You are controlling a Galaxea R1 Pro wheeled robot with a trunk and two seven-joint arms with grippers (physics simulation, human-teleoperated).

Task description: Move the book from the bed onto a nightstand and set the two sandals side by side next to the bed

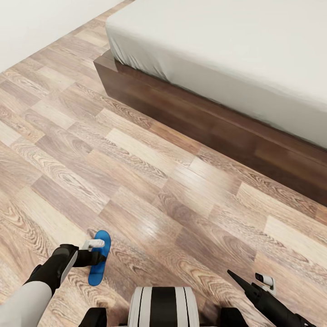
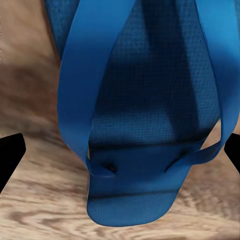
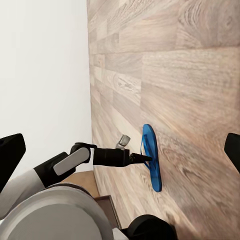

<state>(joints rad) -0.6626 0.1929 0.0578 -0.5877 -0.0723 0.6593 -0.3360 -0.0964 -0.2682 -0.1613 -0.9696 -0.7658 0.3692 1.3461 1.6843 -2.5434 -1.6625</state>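
Observation:
One bright blue sandal (image 1: 96, 274) lies flat on the wood-plank floor at my lower left, some way from the bed (image 1: 227, 41). My left gripper (image 1: 104, 258) hovers low over it, open. In the left wrist view the sandal (image 2: 145, 115) and its straps are close up, with the black fingertips (image 2: 10, 155) spread on either side. From the right wrist view, the left gripper (image 3: 142, 158) reaches the sandal's (image 3: 152, 172) edge. My right gripper (image 1: 236, 278) hangs open and empty at lower right. The book and nightstand are out of view.
The bed's dark wood frame (image 1: 181, 109) runs diagonally across the upper right, its corner pointing left. A white wall (image 1: 27, 27) borders the floor at far left. Wood-plank floor (image 1: 150, 181) stretches between me and the bed.

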